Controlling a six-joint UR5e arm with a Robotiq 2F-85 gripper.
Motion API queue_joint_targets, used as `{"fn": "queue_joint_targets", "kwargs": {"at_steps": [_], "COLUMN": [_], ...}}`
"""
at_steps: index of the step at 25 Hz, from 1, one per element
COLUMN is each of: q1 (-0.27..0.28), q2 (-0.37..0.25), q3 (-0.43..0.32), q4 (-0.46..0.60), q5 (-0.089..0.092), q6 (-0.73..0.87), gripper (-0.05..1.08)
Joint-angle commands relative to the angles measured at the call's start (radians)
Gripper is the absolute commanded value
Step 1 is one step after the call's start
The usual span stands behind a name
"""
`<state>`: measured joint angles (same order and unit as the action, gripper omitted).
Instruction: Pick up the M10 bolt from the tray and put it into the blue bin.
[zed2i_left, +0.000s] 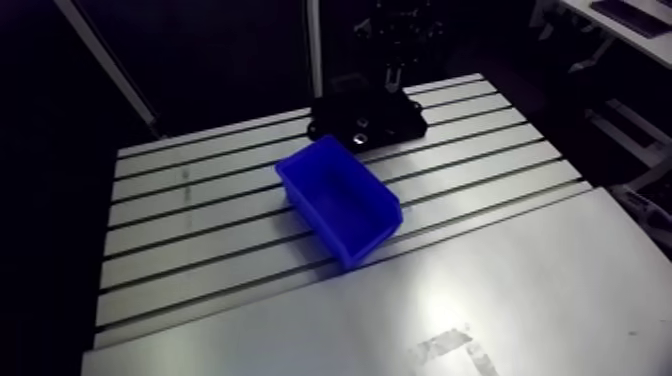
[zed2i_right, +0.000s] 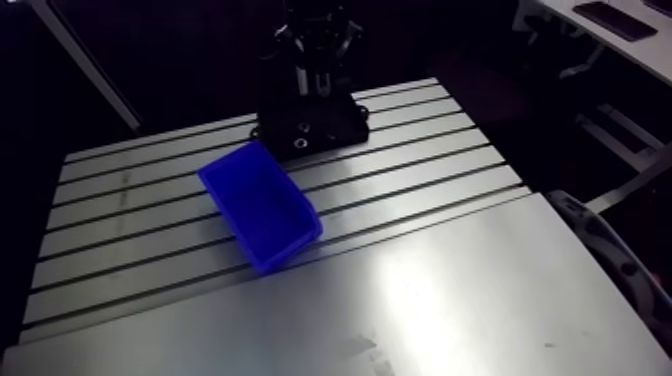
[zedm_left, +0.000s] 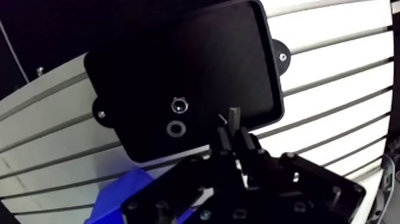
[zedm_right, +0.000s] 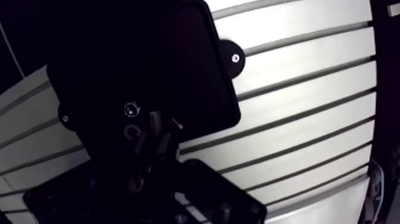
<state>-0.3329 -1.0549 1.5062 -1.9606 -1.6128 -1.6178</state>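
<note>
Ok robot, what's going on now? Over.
Gripper above black tray. Bolt sitting in tray, not grabbed. Blue bin beside tray, nothing blocking.

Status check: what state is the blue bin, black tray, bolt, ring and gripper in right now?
Blue plastic bin: upright on the slotted aluminium table, looks empty.
Black rectangular tray: flat on the table, holds two parts.
Small metal bolt: in the tray, seen end-on, not grasped.
Dark metal ring: flat in the tray beside the bolt.
Gripper: over the tray, beside the bolt; open or shut unclear.

Dim surroundings, overhead glare on the table (zed2i_left: 540, 270), black tray (zedm_left: 178, 65) nearly featureless, wrist view bowed.
</note>
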Motion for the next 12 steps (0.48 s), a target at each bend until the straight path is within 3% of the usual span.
{"fn": "queue_joint_targets", "kwargs": {"at_steps": [1, 9, 12], "q1": [0.009, -0.002, -0.034], "q2": [-0.064, -0.171, -0.204], "q3": [0.038, 0.082, 0.082], "q4": [0.018, 0.032, 0.036], "q5": [-0.022, -0.017, -0.015], "q6": [-0.143, -0.546, -0.732], "gripper": [1.01, 1.01, 1.0]}}
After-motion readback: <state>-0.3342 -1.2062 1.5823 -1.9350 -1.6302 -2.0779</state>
